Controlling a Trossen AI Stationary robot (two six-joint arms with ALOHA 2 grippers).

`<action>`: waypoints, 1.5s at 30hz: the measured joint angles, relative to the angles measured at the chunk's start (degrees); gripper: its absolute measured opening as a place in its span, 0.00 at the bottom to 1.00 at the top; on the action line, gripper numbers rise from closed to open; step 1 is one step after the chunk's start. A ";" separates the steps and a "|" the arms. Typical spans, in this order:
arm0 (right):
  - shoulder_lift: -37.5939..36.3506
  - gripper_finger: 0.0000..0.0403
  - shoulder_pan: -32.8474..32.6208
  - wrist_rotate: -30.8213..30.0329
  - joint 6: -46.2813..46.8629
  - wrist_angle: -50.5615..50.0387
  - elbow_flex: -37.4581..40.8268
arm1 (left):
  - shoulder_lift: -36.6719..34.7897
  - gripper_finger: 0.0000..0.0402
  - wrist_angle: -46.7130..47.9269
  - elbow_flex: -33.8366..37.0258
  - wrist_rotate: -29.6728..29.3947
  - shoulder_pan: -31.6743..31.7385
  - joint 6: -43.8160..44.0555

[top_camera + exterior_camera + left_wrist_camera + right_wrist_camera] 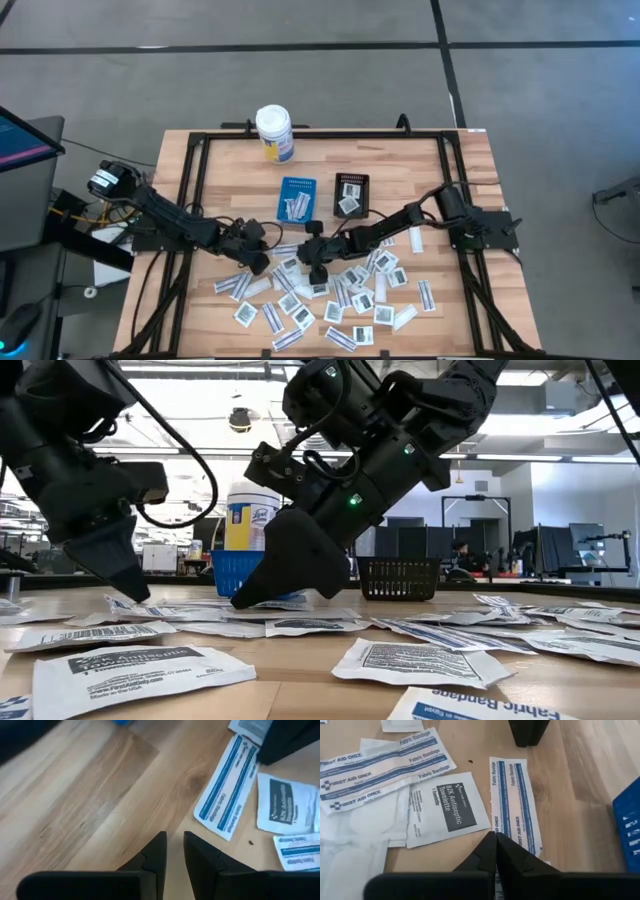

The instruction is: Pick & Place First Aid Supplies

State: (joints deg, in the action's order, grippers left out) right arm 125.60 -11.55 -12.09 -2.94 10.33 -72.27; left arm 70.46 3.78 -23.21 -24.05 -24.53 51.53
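Many white first aid packets (340,295) lie scattered flat on the near half of the wooden table. My right gripper (495,836) reaches in from the right and is shut at the near end of a blue-striped fabric bandage strip (512,795); the low view shows it tipped down to the table (250,598). A square antiseptic towelette packet (447,807) lies beside that strip. My left gripper (175,842) stands at the strip's other end, over bare wood, open by a narrow gap with nothing in it. My right gripper is shut on the near end of the fabric bandage strip (506,834), at its long edge. The fingers slant down from the table's right and lie roughly along the strip. The strip lies flat on the table. The fingers hide how much of it is between them.
A blue tray (297,198) with a few strips and a black tray (350,193) holding two packets stand behind the heap. A white bottle with a yellow label (274,133) stands at the far edge. Bare wood lies on the far left and right.
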 joint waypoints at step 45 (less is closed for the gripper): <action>0.17 0.00 1.03 -0.87 1.44 0.73 0.15 | 5.95 0.26 -20.03 5.54 2.42 -1.05 4.33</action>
State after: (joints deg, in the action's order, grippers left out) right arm 125.78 -10.52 -12.96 -1.49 11.05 -72.12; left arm 76.40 -16.25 -17.67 -21.63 -25.58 55.85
